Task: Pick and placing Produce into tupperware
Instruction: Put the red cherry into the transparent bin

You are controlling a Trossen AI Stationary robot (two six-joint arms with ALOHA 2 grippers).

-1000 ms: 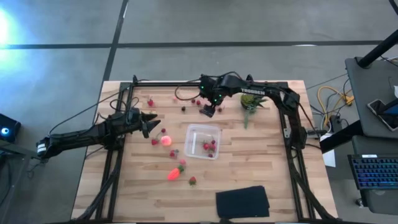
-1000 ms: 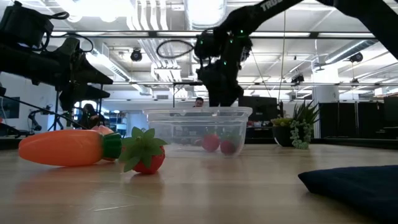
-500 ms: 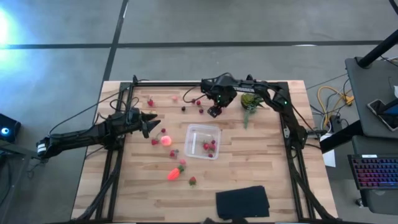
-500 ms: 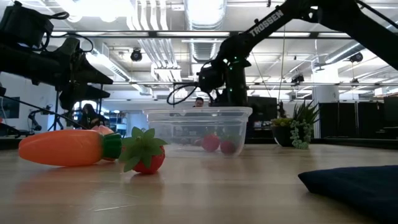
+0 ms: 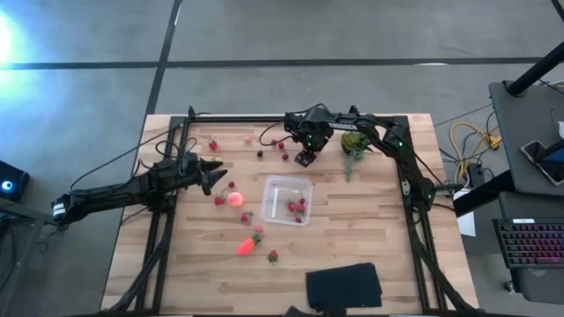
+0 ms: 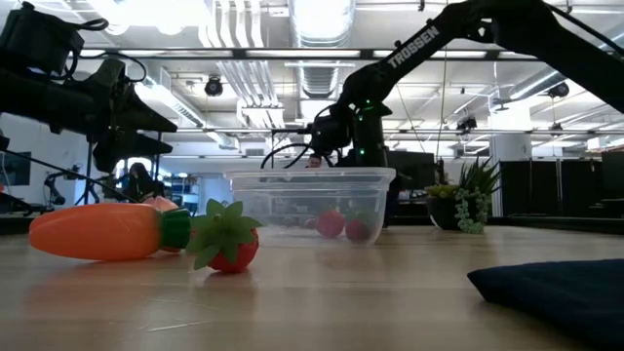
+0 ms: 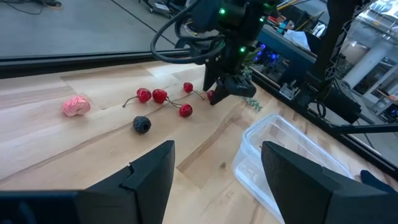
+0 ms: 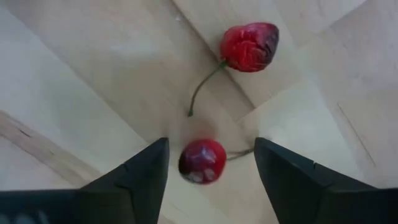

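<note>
My right gripper [image 5: 302, 158] points down at the table's far side, open, its fingers standing either side of a red cherry [image 8: 202, 160] without touching it; a second cherry [image 8: 250, 46] lies just beyond. It also shows in the left wrist view [image 7: 225, 90]. The clear tupperware [image 5: 288, 199] stands on its base mid-table with a few red berries inside [image 6: 341, 224]. The pink-orange round fruit [image 5: 234, 198], the orange carrot [image 5: 247, 244] and a strawberry [image 6: 226, 244] lie on the table. My left gripper [image 5: 214, 173] hovers open and empty at the left.
Loose cherries [image 7: 160, 96], a blackberry [image 7: 142, 125] and a pink piece [image 7: 76, 106] lie on the far left part of the table. A spiky potted plant [image 5: 355, 143] stands right of my right gripper. A black folded cloth [image 5: 344, 285] lies at the near edge.
My right gripper has gone down toward the cherries and a little toward the table's right edge. It now stands low behind the tupperware in the low view.
</note>
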